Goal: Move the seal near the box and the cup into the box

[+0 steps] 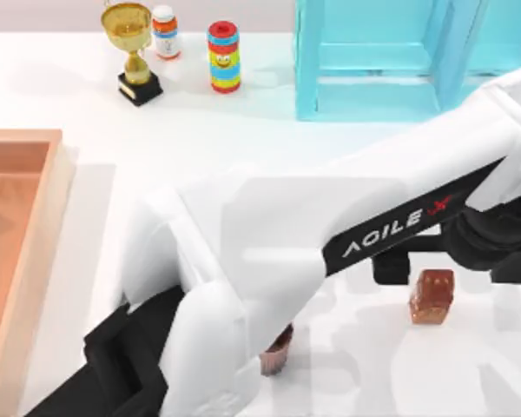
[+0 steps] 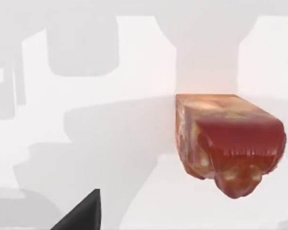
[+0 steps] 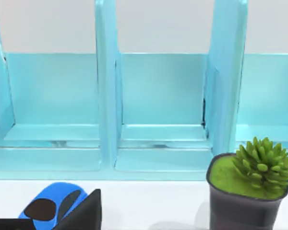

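Note:
The seal [image 1: 431,296], a mottled reddish-brown block, stands upright on the white table at the right. My left arm reaches across from the lower left, and its gripper [image 1: 451,266] hangs open just behind and above the seal, not touching it. The left wrist view has the seal [image 2: 228,143] close up, with one dark fingertip [image 2: 81,213] beside it. The dark brown cup [image 1: 278,349] stands near the front middle, half hidden under the left arm. The wooden box [image 1: 56,187] lies at the left edge. One fingertip [image 3: 84,211] of my parked right gripper faces the shelf.
A turquoise shelf unit [image 1: 373,61] stands at the back right. A gold trophy [image 1: 132,48], a small bottle [image 1: 164,32] and a striped toy [image 1: 223,56] line the back. The right wrist view holds a blue toy car [image 3: 53,208] and a potted plant [image 3: 252,184].

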You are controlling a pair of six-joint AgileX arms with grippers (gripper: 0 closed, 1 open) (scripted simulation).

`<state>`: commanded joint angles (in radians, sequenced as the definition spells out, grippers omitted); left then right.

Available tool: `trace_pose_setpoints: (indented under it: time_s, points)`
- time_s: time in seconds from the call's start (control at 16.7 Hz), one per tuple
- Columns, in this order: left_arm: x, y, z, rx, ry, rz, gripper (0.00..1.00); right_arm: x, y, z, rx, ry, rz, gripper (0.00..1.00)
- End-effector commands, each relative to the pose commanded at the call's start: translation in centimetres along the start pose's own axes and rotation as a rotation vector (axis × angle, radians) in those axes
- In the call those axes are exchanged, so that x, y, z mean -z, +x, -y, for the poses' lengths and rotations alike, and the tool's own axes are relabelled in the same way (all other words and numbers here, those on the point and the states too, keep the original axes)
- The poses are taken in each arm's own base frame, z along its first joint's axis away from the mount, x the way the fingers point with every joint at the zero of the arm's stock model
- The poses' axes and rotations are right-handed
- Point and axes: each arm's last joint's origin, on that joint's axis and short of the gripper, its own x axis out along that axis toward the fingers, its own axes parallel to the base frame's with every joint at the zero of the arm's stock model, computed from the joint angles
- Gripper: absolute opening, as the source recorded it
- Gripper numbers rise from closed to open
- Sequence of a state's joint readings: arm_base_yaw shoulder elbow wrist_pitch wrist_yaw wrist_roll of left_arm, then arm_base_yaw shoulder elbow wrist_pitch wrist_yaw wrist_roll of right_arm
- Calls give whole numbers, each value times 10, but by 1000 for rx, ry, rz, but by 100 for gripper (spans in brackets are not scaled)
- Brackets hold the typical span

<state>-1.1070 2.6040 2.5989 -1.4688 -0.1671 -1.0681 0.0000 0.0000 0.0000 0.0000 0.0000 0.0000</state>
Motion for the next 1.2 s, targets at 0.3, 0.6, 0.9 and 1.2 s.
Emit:
trace_pose_setpoints:
  time_s: [0.3, 0.6, 0.9, 1.2]
  points:
    - [1, 42, 4, -2, 6, -1, 100, 0, 0, 0, 0, 0, 0, 100]
    - [2, 79, 1, 0, 4, 1, 100, 0, 0, 0, 0, 0, 0, 100]
    - [2, 79, 1, -1, 4, 1, 85, 0, 0, 0, 0, 0, 0, 100]
    - [2, 79, 1, -1, 4, 1, 47, 0, 0, 0, 0, 0, 0, 100]
